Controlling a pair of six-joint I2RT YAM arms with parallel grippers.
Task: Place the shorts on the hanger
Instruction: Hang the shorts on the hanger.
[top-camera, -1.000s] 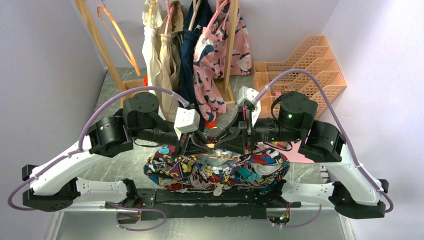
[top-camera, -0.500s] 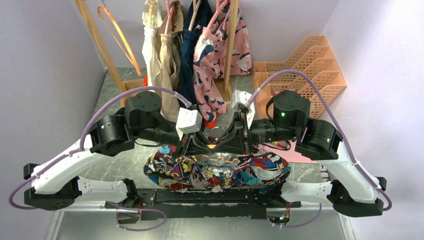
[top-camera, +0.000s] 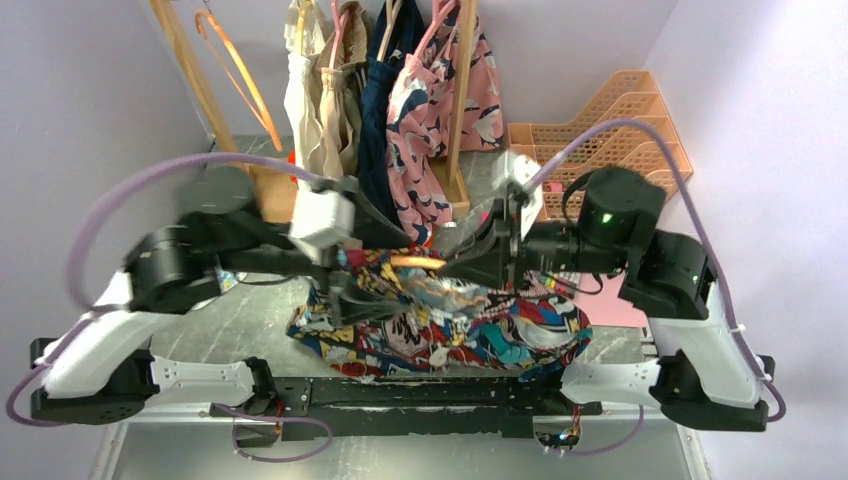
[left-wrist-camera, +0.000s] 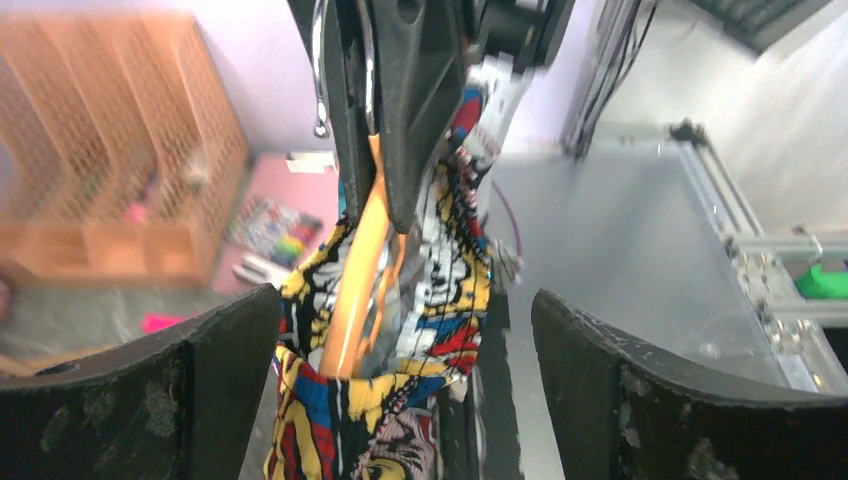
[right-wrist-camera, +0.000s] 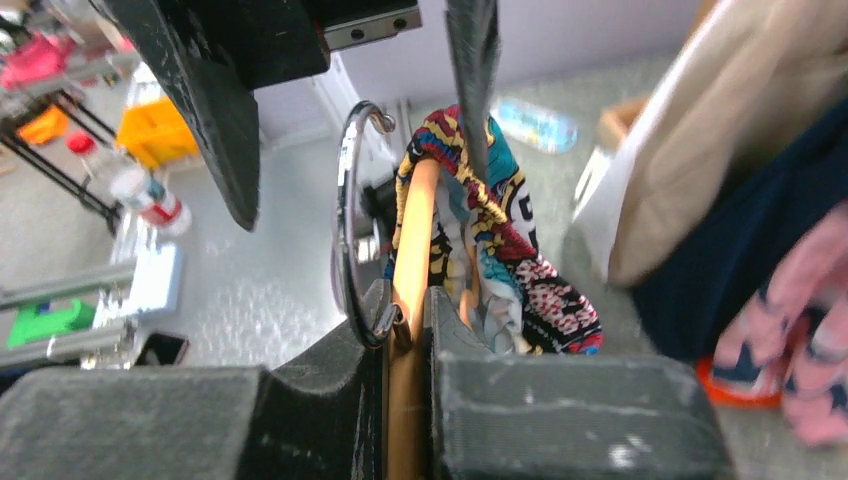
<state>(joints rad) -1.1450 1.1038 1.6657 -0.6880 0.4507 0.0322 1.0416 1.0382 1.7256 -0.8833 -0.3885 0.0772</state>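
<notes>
I see lilac walls, grey marbled tabletop. Wooden rack at far edge; peach organiser in far right corner.

Pinched between dark fingers of right gripper: slim orange-tan hanger. Curved silver metal hook just left of it. Draped over hanger's far end: comic-print fabric shorts, red, blue, yellow. Above, set wide apart: black fingers of left gripper. Right side, blurred: beige garment, navy garment, pink floral garment.
</notes>
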